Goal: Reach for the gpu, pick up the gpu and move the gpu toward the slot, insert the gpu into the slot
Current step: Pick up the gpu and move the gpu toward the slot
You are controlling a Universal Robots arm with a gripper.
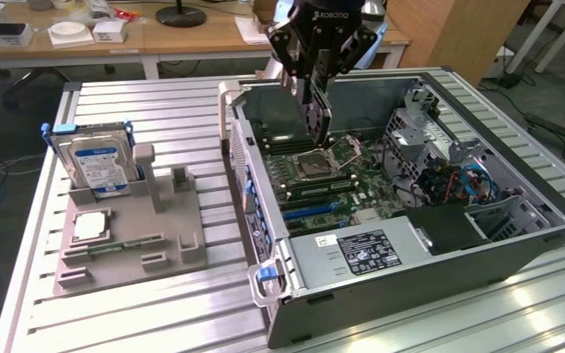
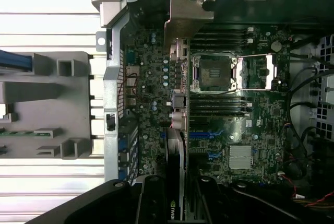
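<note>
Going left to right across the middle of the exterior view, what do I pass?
Hard drive → grey fixture post → gpu hanging over the open case → blue cables.

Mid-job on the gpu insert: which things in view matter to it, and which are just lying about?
In the job: gripper, shut on the gpu; blue slot on the motherboard; open computer case.
Lying about: hard drive, processor chip and memory stick on the grey holder.
</note>
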